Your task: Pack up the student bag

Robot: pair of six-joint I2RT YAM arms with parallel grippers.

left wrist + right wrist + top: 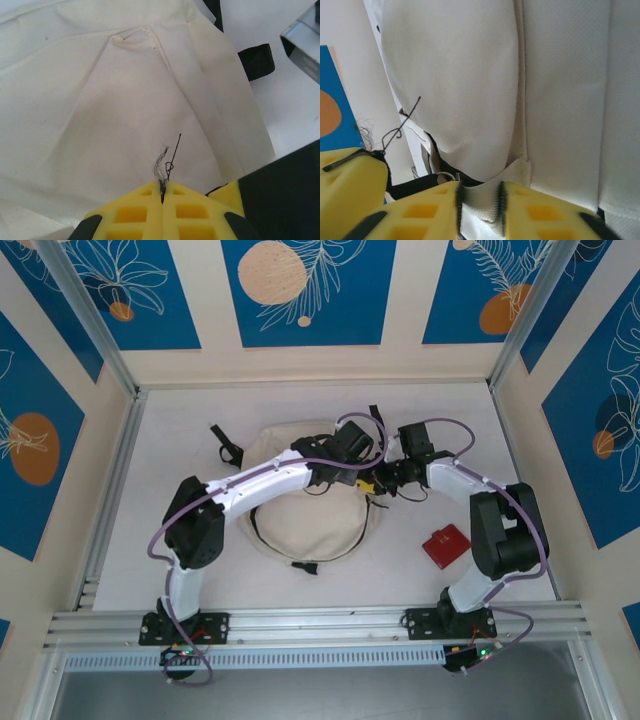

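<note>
Two grippers meet at one spot, the upper right edge of the student bag (300, 530), which lies flat in the middle of the desk (180, 430) in the overhead view, with black straps (226, 447) trailing from it.

Your right gripper (480, 197) is closing on a fold of the bag's cream cloth; the fabric is bunched between its yellow fingers at the bottom of the right wrist view. That hold looks meant to anchor the soft canvas so it does not slide or crumple when the other arm pulls.

Your left gripper (162, 192) is pressed fully together at the bottom centre of the left wrist view, with a frayed thread (161, 167) sticking up from the seam between its fingers. What lies deeper in that pinch is hidden. It may be a zip pull, but you cannot confirm that.

Treat this as the opening step, with the bag probably still unpacked. A flat red item (445, 546) waits on the desk at the lower right of the overhead frame, well apart from the bag, and probably goes in.

Pull gently. The thread is thin and could slip or snap, and the limp cloth will follow whichever arm tugs harder.
</note>
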